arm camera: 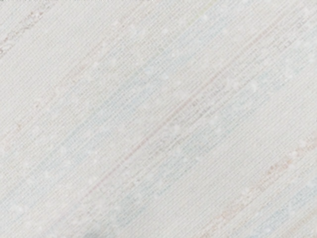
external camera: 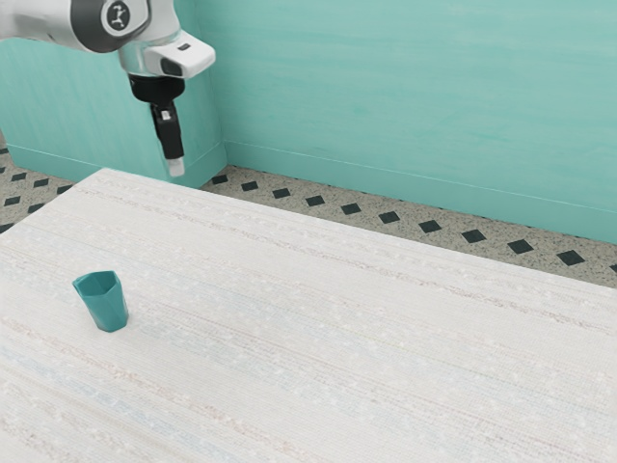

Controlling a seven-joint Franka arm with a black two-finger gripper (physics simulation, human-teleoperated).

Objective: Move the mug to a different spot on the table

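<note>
Mug upright on table, end effector aloft, well apart

The mug is teal, faceted, and narrows toward its base. It stands upright, mouth open upward, on the pale desk near the exterior view's left side. Nothing touches it.

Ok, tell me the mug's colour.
The mug is teal; the exterior view shows it best.
</note>
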